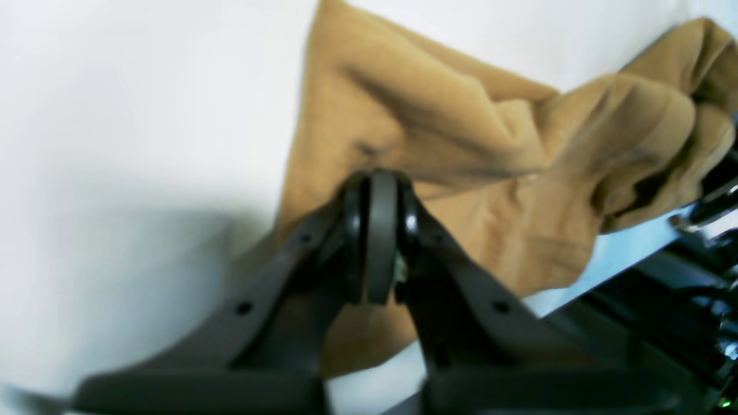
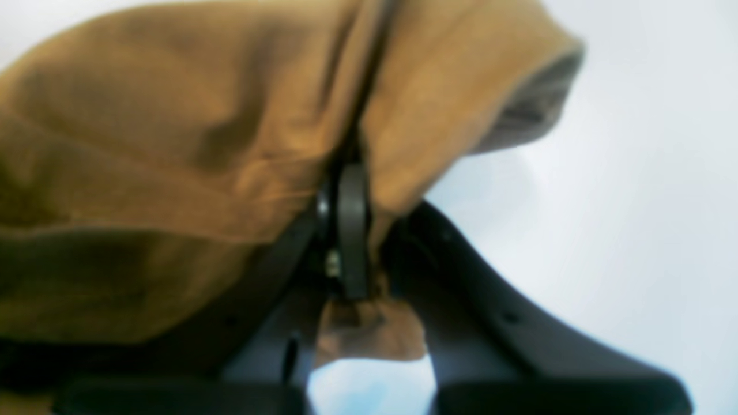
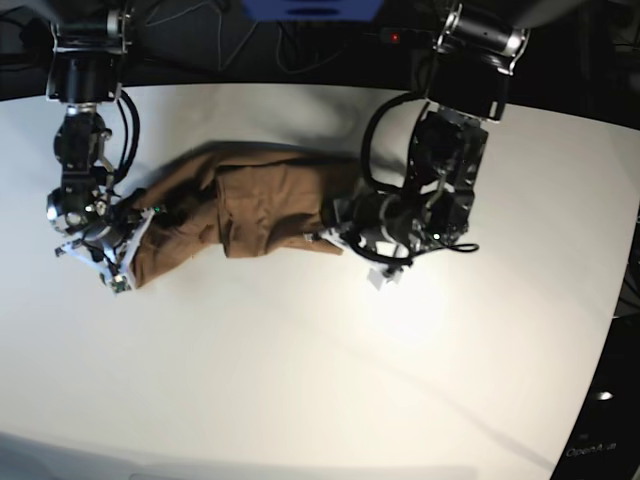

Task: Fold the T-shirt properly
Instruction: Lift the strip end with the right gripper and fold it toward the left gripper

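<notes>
The tan-brown T-shirt lies bunched and creased on the white table, stretched between my two arms. My right gripper sits at its left end in the base view. In the right wrist view, the right gripper is shut on the cloth, with the T-shirt draped over the fingers and a scrap showing between them. My left gripper is at the shirt's right end. Up close, the left gripper has its jaws pressed together on the T-shirt, and creases run out from the tips.
Beyond the table's far edge stand the arm bases and dark cables. In the left wrist view the other arm's dark hardware shows at the right, past the shirt's far end.
</notes>
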{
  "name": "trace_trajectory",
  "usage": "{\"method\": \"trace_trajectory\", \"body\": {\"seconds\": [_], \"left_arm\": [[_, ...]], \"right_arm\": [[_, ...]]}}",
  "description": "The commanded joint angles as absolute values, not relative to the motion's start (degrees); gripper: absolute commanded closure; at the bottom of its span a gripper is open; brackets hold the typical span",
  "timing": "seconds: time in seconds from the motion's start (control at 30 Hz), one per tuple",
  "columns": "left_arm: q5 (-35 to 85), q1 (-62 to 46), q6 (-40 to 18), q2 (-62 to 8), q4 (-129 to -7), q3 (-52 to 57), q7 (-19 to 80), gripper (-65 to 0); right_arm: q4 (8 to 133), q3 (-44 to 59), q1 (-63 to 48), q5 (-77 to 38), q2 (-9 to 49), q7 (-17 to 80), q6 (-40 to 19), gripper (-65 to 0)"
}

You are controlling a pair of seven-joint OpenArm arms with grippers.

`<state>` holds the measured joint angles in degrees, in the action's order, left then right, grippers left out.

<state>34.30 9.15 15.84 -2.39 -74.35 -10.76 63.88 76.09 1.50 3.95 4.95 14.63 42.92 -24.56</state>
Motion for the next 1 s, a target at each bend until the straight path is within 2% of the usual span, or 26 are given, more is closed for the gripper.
{"method": "trace_trajectory", "body": {"seconds": [0.0,0.27,0.5,0.73,0.97], "left_arm": [[28.6,8.7,17.8,-3.3,-73.9,-10.0,63.3,-2.2],[28.5,9.6,17.8,-3.3,-73.8,-7.2,63.3,-2.2],[28.5,11.2,17.8,-2.8,-73.8,-7.6,63.3,-2.2],[28.5,11.6,17.8,-1.5,-74.4,-7.7,63.8,-2.2],[28.5,12.1,17.8,-1.1,-74.5,-7.8,64.0,-2.2]], "right_arm": [[75.6,1.7,3.3,8.5,15.0,49.4,-24.9,-2.6],[79.8,1.5,3.6,17.9,14.8,50.2,-24.9,-2.6],[85.8,0.9,3.7,31.4,9.9,50.9,-25.3,-2.6],[91.9,-4.7,3.3,43.6,5.8,50.9,-25.3,-2.6],[92.5,-9.6,1.9,56.4,0.8,50.5,-25.3,-2.6]]}}
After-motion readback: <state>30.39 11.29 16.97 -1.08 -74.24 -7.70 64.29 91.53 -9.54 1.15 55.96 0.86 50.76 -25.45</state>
